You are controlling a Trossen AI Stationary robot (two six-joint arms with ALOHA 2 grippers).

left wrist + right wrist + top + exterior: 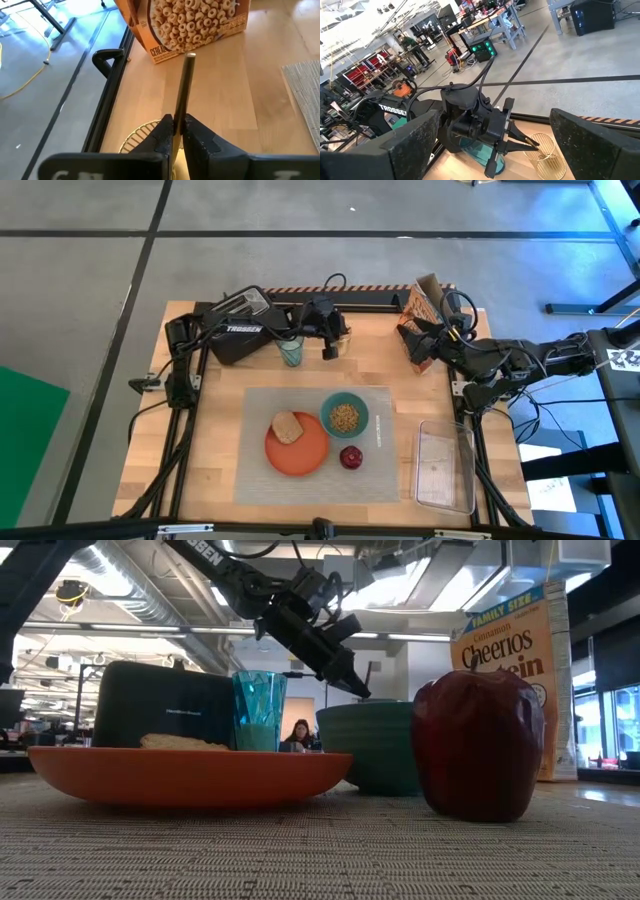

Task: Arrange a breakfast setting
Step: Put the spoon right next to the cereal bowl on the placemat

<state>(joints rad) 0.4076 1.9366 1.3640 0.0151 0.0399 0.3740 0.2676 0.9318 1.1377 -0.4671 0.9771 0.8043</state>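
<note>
A grey placemat point(320, 480) lies at the table's middle front. On it are an orange plate point(300, 455) with a toast slice point(288, 427), a teal bowl point(345, 416) with cereal, and a dark-red fruit point(351, 457). The pale teal tumbler point(291, 352) stands behind the mat, next to the black toaster point(240, 330). My left gripper point(328, 345) is above the table's back middle, shut on the gold spoon point(186, 85). My right gripper point(425, 345) is wide open and empty point(495, 114) by the cereal box. My left gripper pinches the spoon's shaft point(177, 117) between its two fingers, and the spoon shows edge-on. The spoon crosses the fingers and sticks up above them to its free end point(189, 57). It stands about upright, its lower end down in the yellowish wire-patterned glass.
A cereal box point(425, 305) stands at the back right. A small yellowish wire-patterned glass point(545, 150) stands just beside and below my left gripper. A clear rectangular container point(445, 465) lies right of the mat. A person point(300, 732) sits far off in the room.
</note>
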